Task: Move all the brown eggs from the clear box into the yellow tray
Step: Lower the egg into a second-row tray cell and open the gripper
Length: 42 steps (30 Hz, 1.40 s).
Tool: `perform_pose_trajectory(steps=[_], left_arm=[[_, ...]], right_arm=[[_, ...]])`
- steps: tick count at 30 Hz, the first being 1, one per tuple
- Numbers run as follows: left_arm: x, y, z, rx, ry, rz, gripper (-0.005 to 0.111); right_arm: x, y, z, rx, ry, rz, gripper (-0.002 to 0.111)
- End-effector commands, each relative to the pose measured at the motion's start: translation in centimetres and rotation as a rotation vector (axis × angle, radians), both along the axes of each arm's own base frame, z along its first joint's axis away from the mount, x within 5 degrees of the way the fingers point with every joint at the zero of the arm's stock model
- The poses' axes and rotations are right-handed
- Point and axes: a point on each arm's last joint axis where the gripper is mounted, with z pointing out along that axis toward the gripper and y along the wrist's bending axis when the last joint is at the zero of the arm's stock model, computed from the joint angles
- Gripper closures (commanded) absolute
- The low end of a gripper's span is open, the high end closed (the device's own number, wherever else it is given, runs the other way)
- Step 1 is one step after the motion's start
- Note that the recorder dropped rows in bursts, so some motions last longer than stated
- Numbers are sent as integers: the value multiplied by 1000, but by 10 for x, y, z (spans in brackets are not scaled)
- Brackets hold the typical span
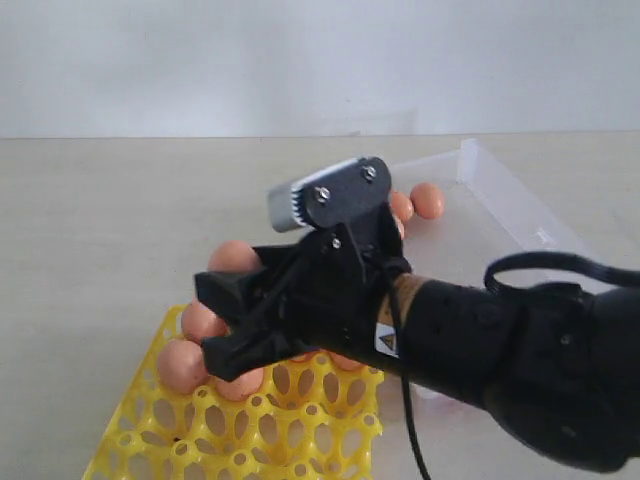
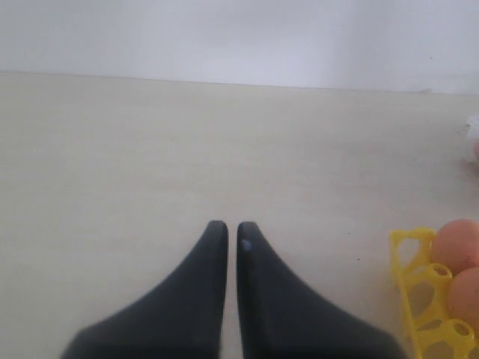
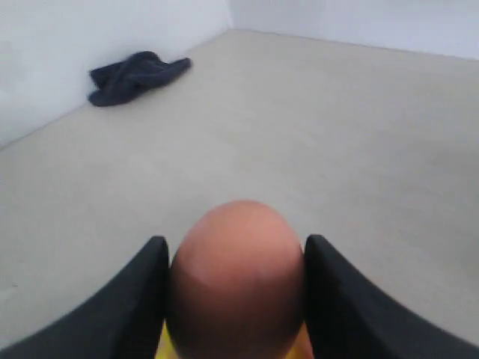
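My right gripper (image 3: pixel 236 247) is shut on a brown egg (image 3: pixel 236 280), one black finger pressed on each side, with yellow showing just below it. In the exterior view this gripper (image 1: pixel 210 322) has reached across to the far left corner of the yellow tray (image 1: pixel 300 430), where other brown eggs (image 1: pixel 182 365) sit in cells close to its fingers. More eggs (image 1: pixel 428 200) lie in the clear box (image 1: pixel 515 205) at the back right. My left gripper (image 2: pixel 232 228) is shut on nothing above bare table, beside a tray corner (image 2: pixel 415 284) holding two eggs (image 2: pixel 460 243).
The right arm's black body (image 1: pixel 520 370) and its cable cover the tray's right side and part of the box. A dark cloth (image 3: pixel 135 75) lies by the white wall. Pale tabletop (image 1: pixel 100 230) stretches left of the tray.
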Motion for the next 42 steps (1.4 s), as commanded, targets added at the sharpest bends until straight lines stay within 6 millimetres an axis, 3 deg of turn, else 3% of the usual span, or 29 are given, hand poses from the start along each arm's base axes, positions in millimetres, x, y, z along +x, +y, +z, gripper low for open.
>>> perform_pose_trajectory(steps=[1, 8, 30, 33, 38, 42], left_arm=[[0, 0, -1, 4, -5, -2, 103], [0, 0, -1, 4, -5, -2, 103], [0, 0, -1, 4, -5, -2, 103], [0, 0, -1, 4, -5, -2, 103], [0, 0, -1, 4, -5, -2, 103], [0, 0, -1, 4, -5, -2, 103]], right_arm=[[-10, -23, -23, -74, 22, -90, 108], [-12, -24, -54, -185, 70, -64, 108], [-7, -16, -75, -214, 113, -38, 108], [-7, -16, -75, -202, 125, -43, 101], [-7, -16, -75, -200, 130, -45, 76], [-7, -16, -75, -199, 131, -45, 73]])
